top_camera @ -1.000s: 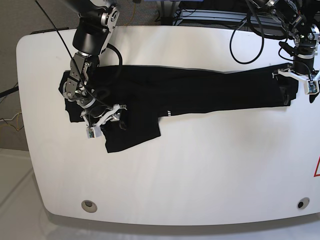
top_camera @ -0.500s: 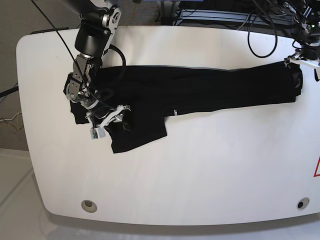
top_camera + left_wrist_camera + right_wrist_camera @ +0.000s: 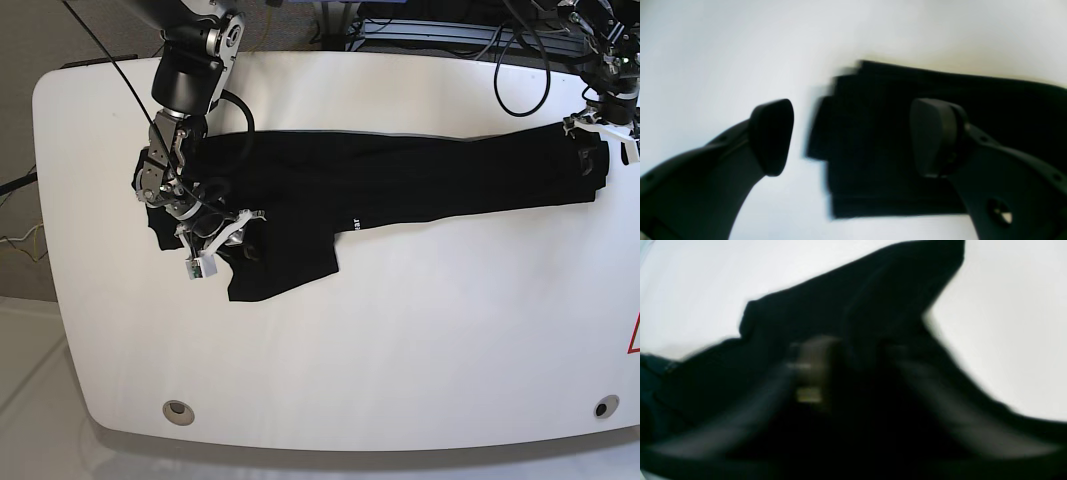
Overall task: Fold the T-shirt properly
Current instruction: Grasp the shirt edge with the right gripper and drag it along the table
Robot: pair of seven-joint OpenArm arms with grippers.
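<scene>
I see my right gripper [image 3: 222,237], at left of frame, has narrowed onto the T-shirt [image 3: 400,185] stretched across the table [image 3: 400,340], though blur hides any grip, while my left gripper [image 3: 603,128] hangs open upper right, so folding can start.

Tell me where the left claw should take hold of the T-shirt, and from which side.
Probably the stacked end of the T-shirt under the left claw. There the folded layers end in one edge with bare table beyond. Coming down from above, one finger outside that edge and one over the cloth, should catch all layers together.
</scene>
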